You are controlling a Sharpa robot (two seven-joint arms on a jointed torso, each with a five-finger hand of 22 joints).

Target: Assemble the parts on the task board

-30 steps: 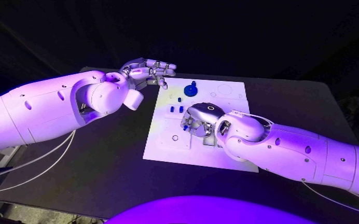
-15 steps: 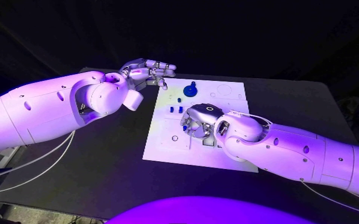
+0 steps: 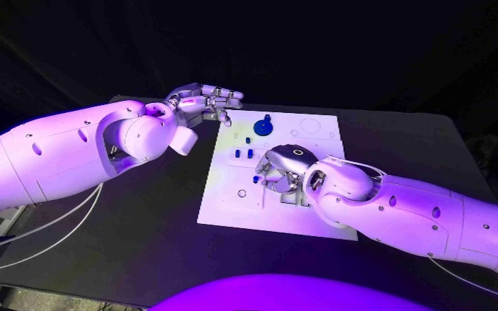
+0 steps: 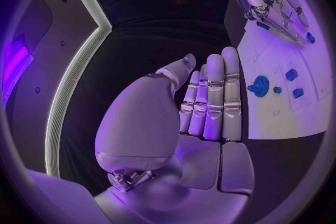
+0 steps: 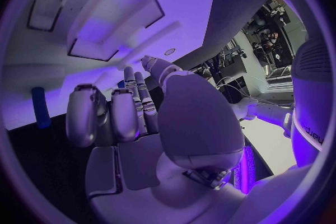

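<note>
The right hand (image 3: 282, 169) curls low over the white plastic task board (image 3: 230, 206) — holding anything, I cannot tell — while the left hand (image 3: 202, 102), fingers loosely apart and empty, waits off its far corner, likely keeping clear.

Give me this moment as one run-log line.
left hand: open, off task board far-left corner | right hand: fingers above board middle, hold unclear | blue gear: on board, far side

White rounded arm shells, dark screw holes; thin cables; silver segmented left hand (image 3: 202, 101).
</note>
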